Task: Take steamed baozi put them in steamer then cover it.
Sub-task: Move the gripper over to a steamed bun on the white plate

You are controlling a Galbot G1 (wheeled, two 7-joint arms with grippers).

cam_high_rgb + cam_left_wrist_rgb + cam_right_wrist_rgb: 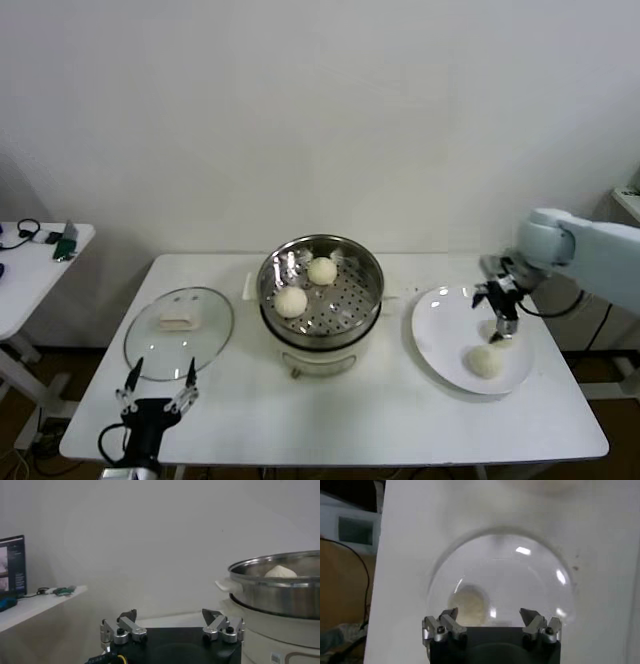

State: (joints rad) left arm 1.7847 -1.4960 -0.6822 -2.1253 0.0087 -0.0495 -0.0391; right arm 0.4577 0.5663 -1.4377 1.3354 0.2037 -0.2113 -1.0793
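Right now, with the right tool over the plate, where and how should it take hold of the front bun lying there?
Probably from straight above, closing on the steamed baozi across its middle. It is round and smooth, sits on the white plate with a second bun close beside it, and the open right tool hangs just behind it.

The table (pixel 330 420) is viewed from above; the steamer (pixel 280 587) is shared with the low left wrist view.

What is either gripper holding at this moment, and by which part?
Nothing is held. The right gripper hangs open over the white plate, above the baozi left there. The left gripper is open too, parked at the table's front edge near the glass cover.
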